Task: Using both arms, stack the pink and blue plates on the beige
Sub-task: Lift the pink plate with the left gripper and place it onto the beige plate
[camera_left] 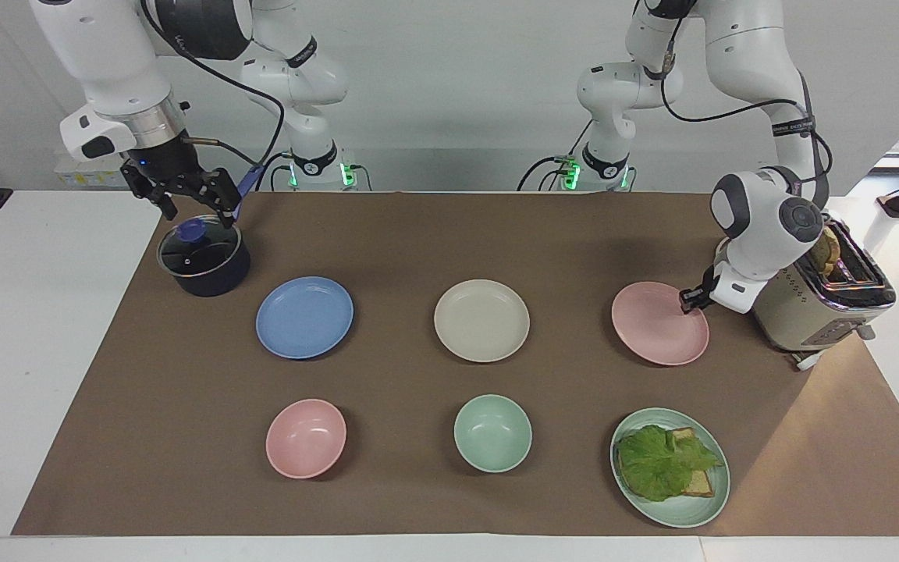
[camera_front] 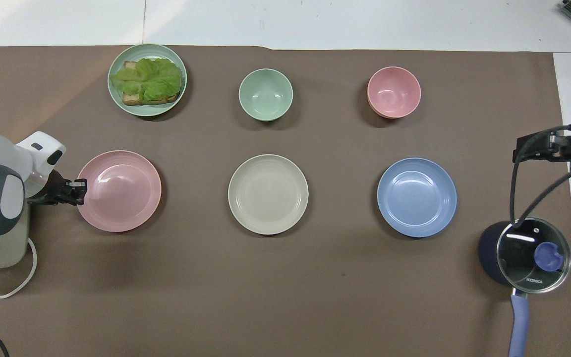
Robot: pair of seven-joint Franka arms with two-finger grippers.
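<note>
The pink plate lies at the left arm's end of the table, beside the toaster. My left gripper is low at that plate's rim on the toaster side, shut on the rim. The beige plate sits mid-table with nothing on it. The blue plate rests toward the right arm's end. My right gripper hangs open high up, farther out than the lidded pot, holding nothing.
A dark pot with a glass lid stands nearer the robots than the blue plate. A toaster is beside the pink plate. Farther out are a pink bowl, a mint bowl and a mint plate with lettuce toast.
</note>
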